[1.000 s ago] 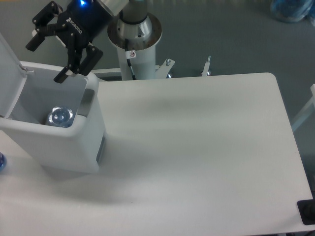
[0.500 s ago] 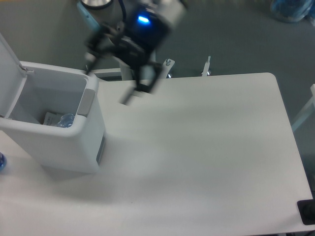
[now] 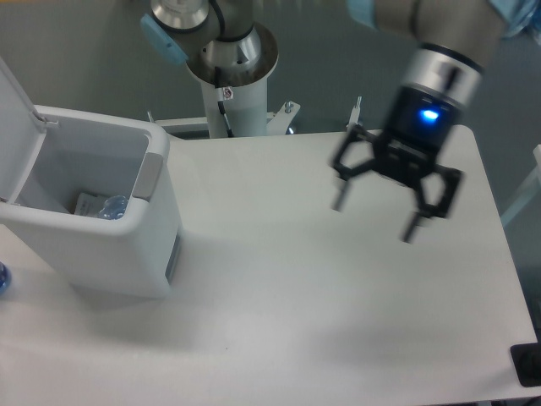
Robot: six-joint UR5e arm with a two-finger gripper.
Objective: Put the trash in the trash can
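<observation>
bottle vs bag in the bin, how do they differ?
The bottle is clear, bluish and rounded; the bag is whitish and flat. The bottle lies nearer the trash can's grey-panel side, the bag further in. Both are mostly hidden by the wall, resting low inside.

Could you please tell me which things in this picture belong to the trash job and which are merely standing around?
Part of the job:
- trash can, lid up
- bottle inside it
- whitish bag beside the bottle inside
- gripper, open and empty above the table

Just there:
- table
- blue object at the left edge
- black object at the table's corner
</observation>
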